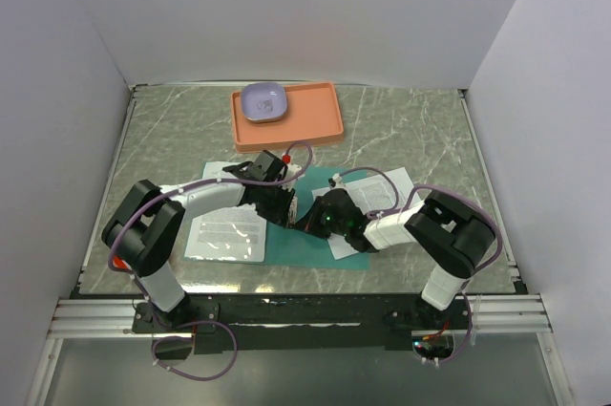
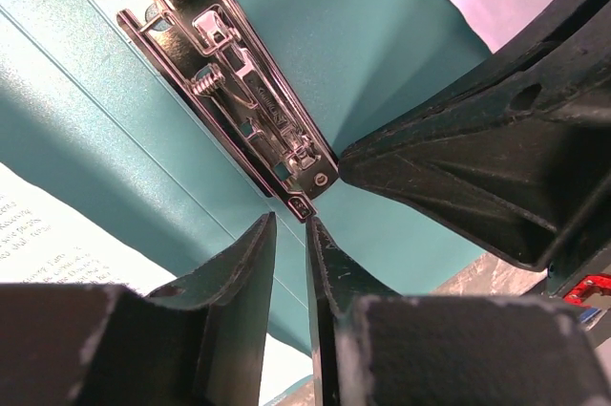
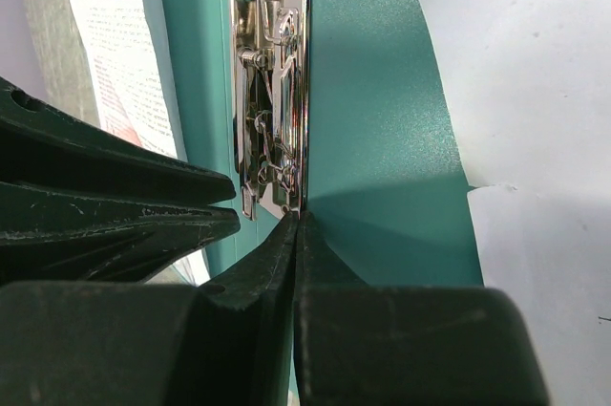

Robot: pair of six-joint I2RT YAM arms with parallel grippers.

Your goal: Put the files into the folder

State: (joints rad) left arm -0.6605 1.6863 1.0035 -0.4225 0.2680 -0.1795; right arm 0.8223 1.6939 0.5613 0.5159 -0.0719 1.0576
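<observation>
Top external view: folder (image 1: pixel 296 251) lay open, flat on table (image 1: pixel 430 129). Sheets (image 1: pixel 226 234) lay one on either side, right one overlapping it, none under metal clip (image 2: pixel 229 91). Left gripper (image 2: pixel 289 226) jaws narrow, slit empty, just off clip's lower end. Right gripper (image 3: pixel 298 226) jaws pressed together, tips at same end; pinching anything, could not tell. Judged: paper light, floppy, slippery on card, so take by free edge. Clip stiff, springy; lift at lever end.

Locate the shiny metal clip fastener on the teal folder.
Wrist views show the shiny metal clip fastener on the teal card folder, just ahead of the left gripper and right gripper tips; they partly hide it from above.
</observation>
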